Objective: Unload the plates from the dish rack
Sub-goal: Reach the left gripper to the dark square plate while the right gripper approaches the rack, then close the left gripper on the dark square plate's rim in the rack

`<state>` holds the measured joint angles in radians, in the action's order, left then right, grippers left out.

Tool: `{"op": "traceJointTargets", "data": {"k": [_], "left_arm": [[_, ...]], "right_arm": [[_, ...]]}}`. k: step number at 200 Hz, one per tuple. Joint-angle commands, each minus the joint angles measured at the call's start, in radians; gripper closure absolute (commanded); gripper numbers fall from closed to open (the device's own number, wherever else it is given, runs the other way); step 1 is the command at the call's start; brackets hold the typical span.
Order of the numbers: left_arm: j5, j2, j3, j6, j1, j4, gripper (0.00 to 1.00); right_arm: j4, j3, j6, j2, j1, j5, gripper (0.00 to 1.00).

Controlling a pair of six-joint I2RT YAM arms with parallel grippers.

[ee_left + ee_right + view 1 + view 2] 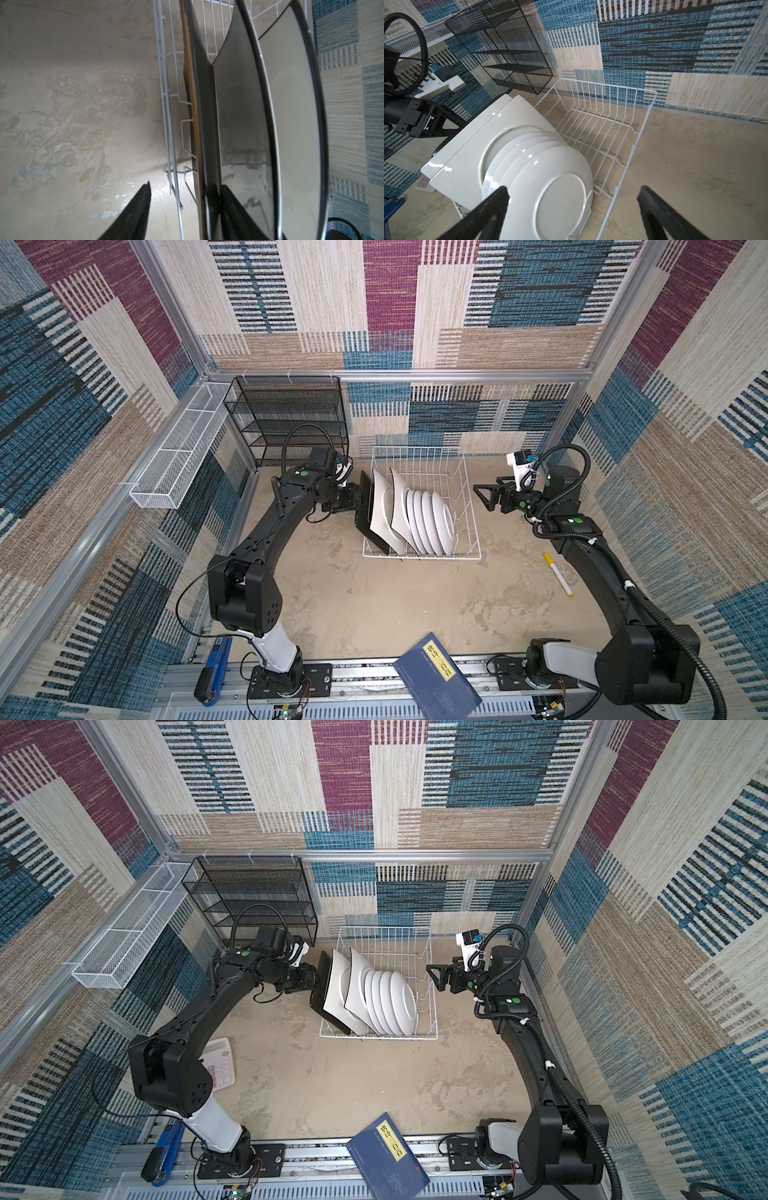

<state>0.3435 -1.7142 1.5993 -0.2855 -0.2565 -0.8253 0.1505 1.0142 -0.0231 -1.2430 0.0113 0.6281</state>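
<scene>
Straddling outermost square plate (205,124) in dish rack (608,84): left fingers (133,212), unclenched; right fingers (488,212) spread, clear of the plates.

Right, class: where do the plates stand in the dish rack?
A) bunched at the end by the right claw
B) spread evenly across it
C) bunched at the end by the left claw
C: in a top view the plates crowd the end of the dish rack beside the left claw; the end toward the right claw holds none.
</scene>
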Motion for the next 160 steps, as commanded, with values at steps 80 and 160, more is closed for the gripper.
{"op": "traceJointTargets", "data": {"k": [80, 160], "left_arm": [[0.028, -0.078, 0.007, -0.084, -0.035, -0.014, 0.65], [0.022, -0.076, -0.035, -0.135, -0.064, -0.015, 0.89]], "right_arm": [[-0.021, 0.01, -0.008, -0.036, -0.007, -0.012, 0.01], [-0.035, 0.009, 0.0, -0.061, -0.007, -0.021, 0.01]]}}
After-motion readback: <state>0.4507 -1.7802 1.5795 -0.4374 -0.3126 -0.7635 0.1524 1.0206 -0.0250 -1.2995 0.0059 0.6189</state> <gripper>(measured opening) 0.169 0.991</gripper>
